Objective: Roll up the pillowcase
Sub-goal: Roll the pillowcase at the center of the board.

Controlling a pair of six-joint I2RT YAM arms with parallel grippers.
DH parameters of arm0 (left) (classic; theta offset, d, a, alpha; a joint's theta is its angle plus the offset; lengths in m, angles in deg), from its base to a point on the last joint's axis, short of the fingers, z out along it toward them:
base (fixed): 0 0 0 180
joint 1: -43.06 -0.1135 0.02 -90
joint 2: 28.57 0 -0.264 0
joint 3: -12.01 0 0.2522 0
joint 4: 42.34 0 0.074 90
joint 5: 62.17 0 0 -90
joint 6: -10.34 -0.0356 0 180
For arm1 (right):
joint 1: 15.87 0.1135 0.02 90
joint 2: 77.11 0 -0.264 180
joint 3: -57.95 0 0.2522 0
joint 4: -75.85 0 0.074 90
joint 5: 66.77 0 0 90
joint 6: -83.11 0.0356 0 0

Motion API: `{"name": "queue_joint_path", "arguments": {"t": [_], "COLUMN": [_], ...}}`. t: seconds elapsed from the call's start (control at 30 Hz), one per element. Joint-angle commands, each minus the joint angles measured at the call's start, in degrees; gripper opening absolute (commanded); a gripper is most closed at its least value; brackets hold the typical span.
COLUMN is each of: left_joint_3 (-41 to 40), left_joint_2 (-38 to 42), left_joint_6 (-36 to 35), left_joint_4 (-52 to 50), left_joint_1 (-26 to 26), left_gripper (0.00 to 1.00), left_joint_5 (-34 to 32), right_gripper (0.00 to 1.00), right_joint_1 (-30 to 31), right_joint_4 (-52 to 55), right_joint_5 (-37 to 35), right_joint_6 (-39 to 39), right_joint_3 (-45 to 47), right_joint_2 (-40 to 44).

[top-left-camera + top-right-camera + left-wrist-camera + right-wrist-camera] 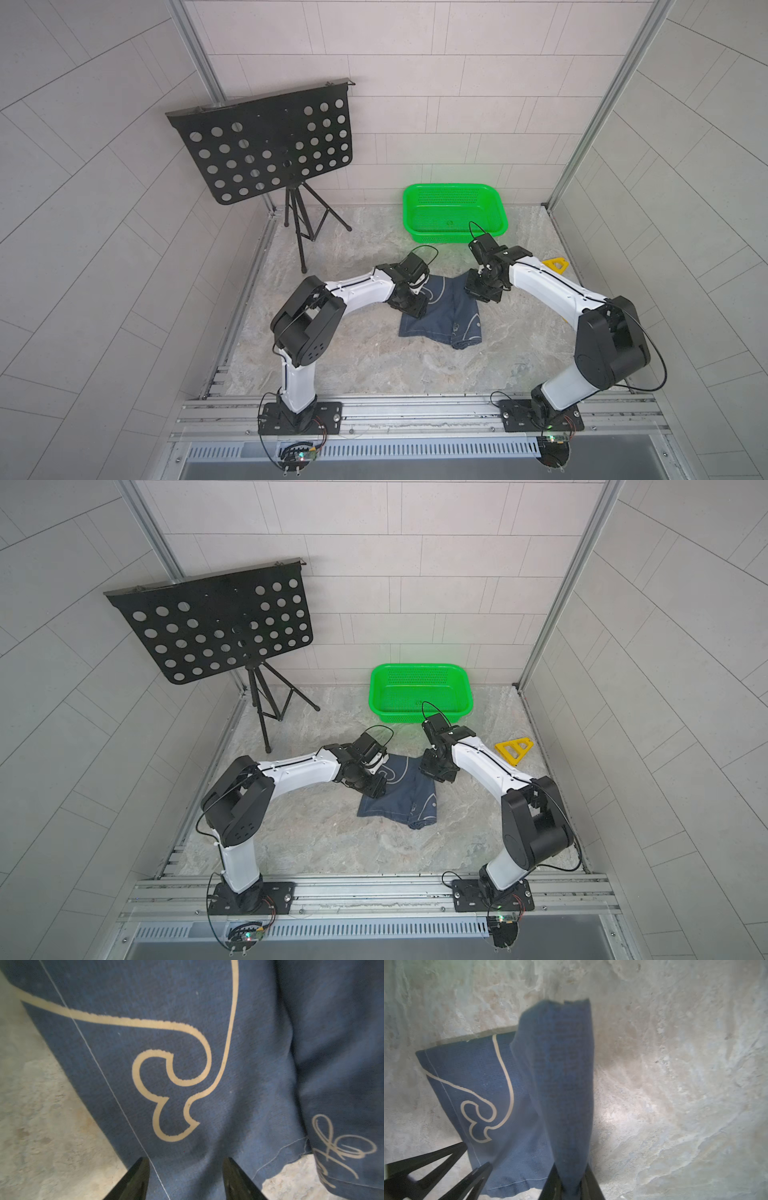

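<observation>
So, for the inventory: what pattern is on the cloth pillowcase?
Navy denim-like pillowcase with cream outline curls and cursive writing; clearest in the left wrist view.

Left pincer [185, 1160] agape, tips down; right pincer [571, 1176] tight on a fold of the pillowcase [483, 1084].

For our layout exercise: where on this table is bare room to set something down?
Free: the wide strip between pillowcase and the front rail; also the patch between stand and basket. Crowded: between basket and pillowcase, around left gripper and right gripper.
</observation>
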Motion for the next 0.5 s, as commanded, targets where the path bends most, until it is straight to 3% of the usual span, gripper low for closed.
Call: {"name": "queue_joint_path", "arguments": {"t": [0.0,0.17,0.47], "left_joint_3": [-2.1,-3.3,-5.1], "left_joint_2": [-0.5,-0.3,3.3], "left_joint_6": [0.1,0.1,1.4], "left_joint_4": [3.3,4.8,5.4], "left_joint_1": [-0.6,-1.0,-1.3], "left_gripper": [0.63,0.63,0.63], "left_joint_5": [1.1,1.8,2.3], "right_gripper": [0.27,0.38,0.34], "right_joint_1": [1.5,4.4,5.6], "right_joint_4": [2.3,1.6,-5.4], "right_joint_5": [-2.1,-1.2,3.3], "right_joint_6": [3.7,5.6,9.0], "right_joint_3": [-2.0,-4.8,-6.6], "right_joint_2": [-0.8,-2.8,-6.6]}}
